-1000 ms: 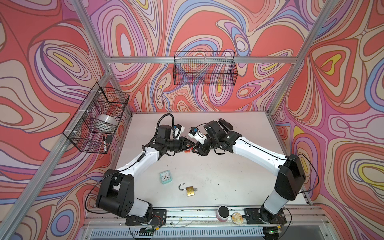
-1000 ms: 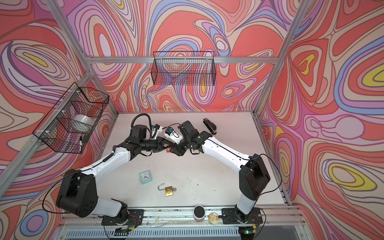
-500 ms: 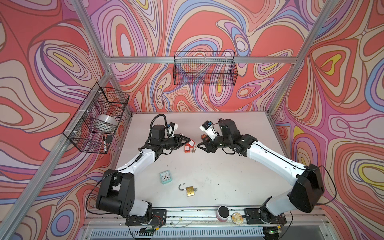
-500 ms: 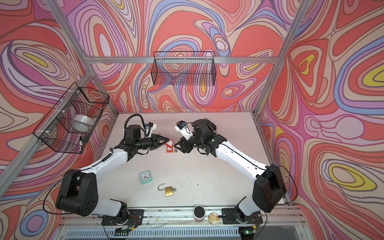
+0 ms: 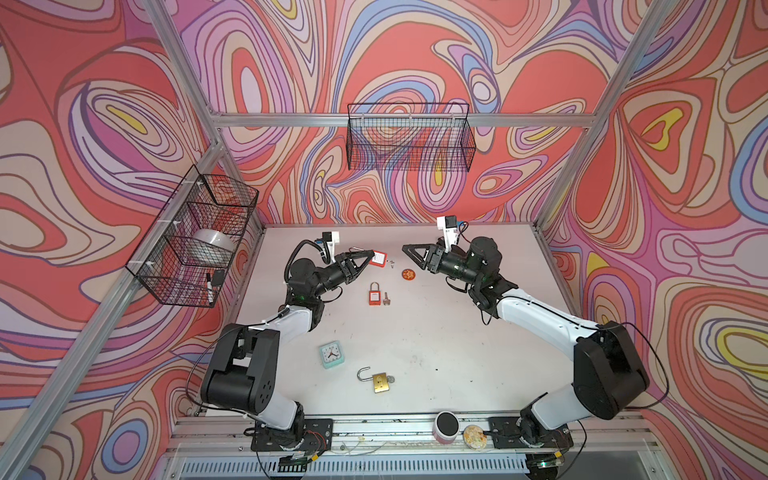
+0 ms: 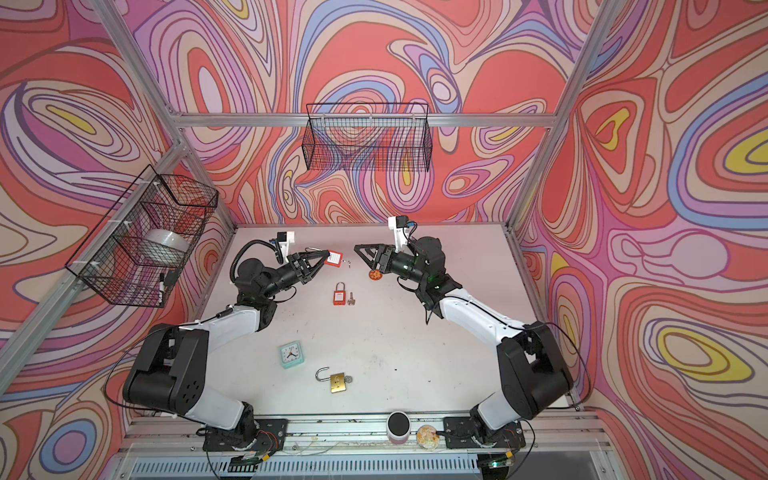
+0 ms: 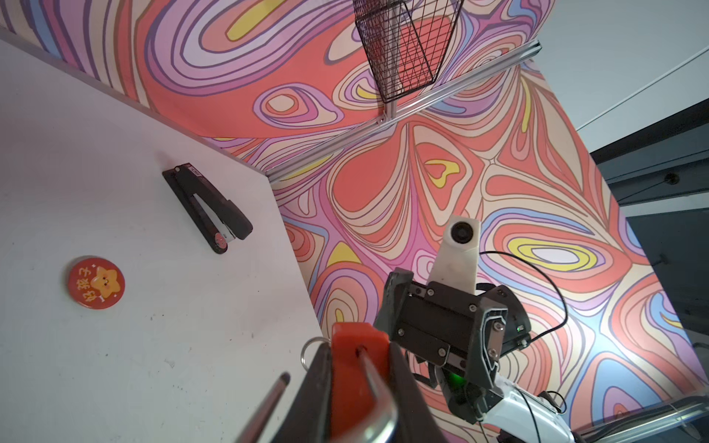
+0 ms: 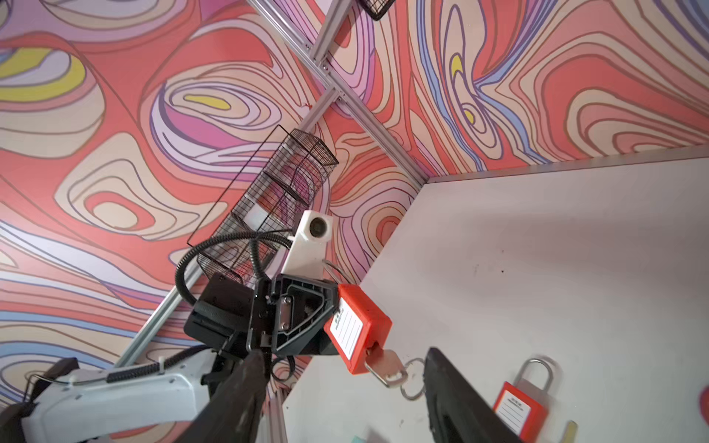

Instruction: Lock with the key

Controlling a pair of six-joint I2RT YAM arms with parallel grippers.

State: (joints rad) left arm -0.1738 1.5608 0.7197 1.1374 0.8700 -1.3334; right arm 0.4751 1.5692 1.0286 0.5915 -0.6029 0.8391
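My left gripper [image 5: 371, 262] is shut on a red padlock [image 5: 378, 257], held above the back of the table. In the left wrist view the red body [image 7: 358, 360] sits squeezed between both fingers, one shackle leg entering it and another metal end free beside it. A silver key [image 8: 385, 366] sticks out of the padlock's [image 8: 360, 330] bottom, with a ring [image 8: 412, 379] hanging from it. My right gripper [image 5: 412, 257] stands open to the right of the key, touching nothing. A second red padlock [image 5: 374, 294] lies on the table with a loose key [image 5: 387, 298] beside it.
An orange badge [image 5: 409, 274] lies below the right gripper. A black stapler [image 7: 207, 207] lies near the back right corner. A mint clock [image 5: 331, 354] and an open brass padlock [image 5: 380, 380] lie nearer the front. A cup [image 5: 446, 424] stands on the front rail. Wire baskets [image 5: 409, 139] hang on the walls.
The two grippers were together at the padlock and have drawn apart. The right gripper opened wider and pulled back to the right; the left moved up and back, still holding the padlock.
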